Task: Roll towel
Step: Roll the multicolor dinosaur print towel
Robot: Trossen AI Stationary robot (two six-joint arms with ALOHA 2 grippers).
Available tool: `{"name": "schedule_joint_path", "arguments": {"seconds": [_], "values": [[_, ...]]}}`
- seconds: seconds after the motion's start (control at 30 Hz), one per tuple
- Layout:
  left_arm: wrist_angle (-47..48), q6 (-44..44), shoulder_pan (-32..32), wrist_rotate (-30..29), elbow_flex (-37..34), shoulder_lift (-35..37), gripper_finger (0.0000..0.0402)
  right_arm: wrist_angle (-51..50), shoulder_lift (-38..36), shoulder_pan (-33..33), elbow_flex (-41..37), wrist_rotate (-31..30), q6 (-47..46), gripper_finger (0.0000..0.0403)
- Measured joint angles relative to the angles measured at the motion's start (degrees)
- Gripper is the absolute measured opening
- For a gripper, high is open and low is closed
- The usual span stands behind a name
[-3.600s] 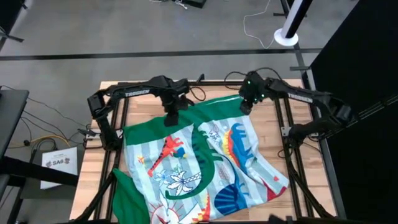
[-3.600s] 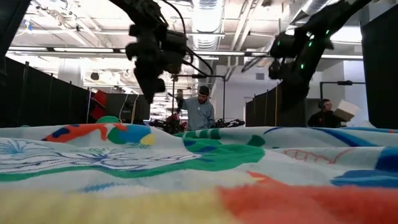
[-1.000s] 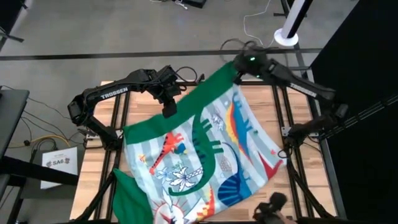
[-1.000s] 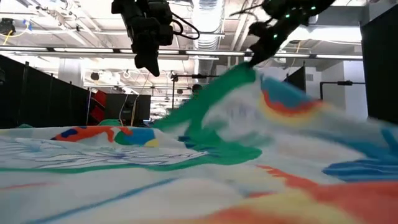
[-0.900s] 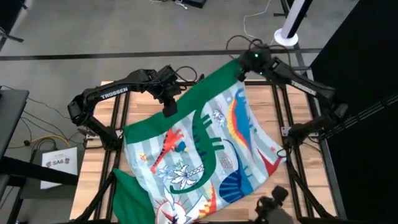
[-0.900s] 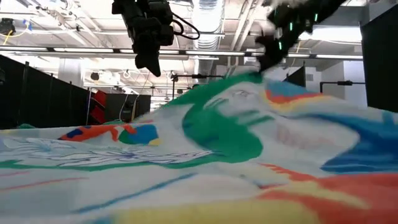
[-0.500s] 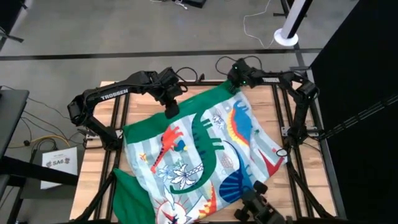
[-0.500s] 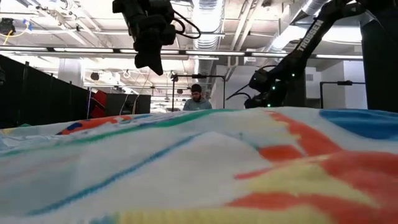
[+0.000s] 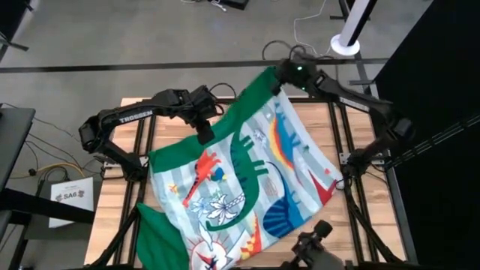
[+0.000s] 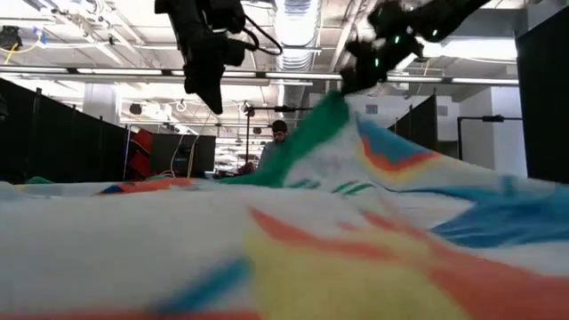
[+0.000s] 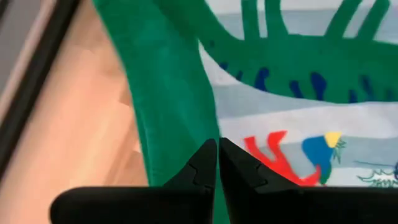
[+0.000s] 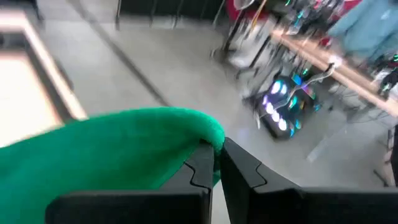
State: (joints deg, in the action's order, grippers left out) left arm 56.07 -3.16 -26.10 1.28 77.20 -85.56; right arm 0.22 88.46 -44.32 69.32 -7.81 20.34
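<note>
Towel [image 9: 240, 187] covers most of the wooden table [image 9: 112, 202], a green-bordered sheet with light-blue stripes and red, orange and green animal and plant motifs, its near end spilling over the table's front edge. The far-right corner is lifted clear of the table, pinched in the right gripper [image 9: 279, 75], so the green border climbs in a taut diagonal from the left gripper [image 9: 204, 136] up to that raised corner.

In the right wrist view the right gripper [image 12: 216, 155] has its fingers clenched on a rounded fold of green hem (the cloth bulges out just to one side of the tips, with the room's floor and equipment beyond). In the low view the same corner rises to a peak directly under the right gripper [image 10: 348, 82], green edge on one slope, orange and blue print on the other.

The left gripper [image 11: 217, 149] has its jaws pressed together with nothing visibly between them; the green border lies directly below the tips, the printed stripes just beside them and bare wood on the other side. In the low view the left gripper [image 10: 213, 98] hangs above the cloth, apart from it. A person [image 10: 277, 142] stands in the room behind the table.
</note>
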Motion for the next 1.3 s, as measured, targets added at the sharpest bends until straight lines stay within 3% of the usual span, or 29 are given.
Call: {"name": "schedule_joint_path", "arguments": {"seconds": [0.3, 0.53, 0.7, 0.97, 1.13, 1.3], "values": [[-1.1, 2.2, -0.3, -0.3, -0.9, 0.8, 0.0003, -3.4, 22.9, -6.2, -1.0, 0.5, -6.4, 0.0008], [-7.6, 6.5, 0.2, 0.0, -8.2, 0.8, 0.0003, -3.0, 27.0, -4.5, -1.0, -3.4, -6.5, 0.0007], [-12.0, 8.5, 1.5, 0.6, -16.2, 0.7, 0.0003, -4.7, 26.6, -4.4, -0.3, -4.3, -4.9, 0.0021], [-11.9, 8.6, 1.5, -3.6, -24.9, 0.8, 0.0003, -23.8, 24.8, -4.1, 9.1, -4.2, -4.7, 0.0159], [-13.4, 8.2, 0.9, -4.0, -30.7, 0.8, 0.0004, -34.7, 16.7, -3.1, 12.8, -4.2, -2.5, 0.0242], [-13.7, 7.3, 0.8, -5.2, -36.3, 0.9, 0.0004, -48.8, 3.4, -0.3, 12.8, 3.3, -4.9, 0.0262]]}}
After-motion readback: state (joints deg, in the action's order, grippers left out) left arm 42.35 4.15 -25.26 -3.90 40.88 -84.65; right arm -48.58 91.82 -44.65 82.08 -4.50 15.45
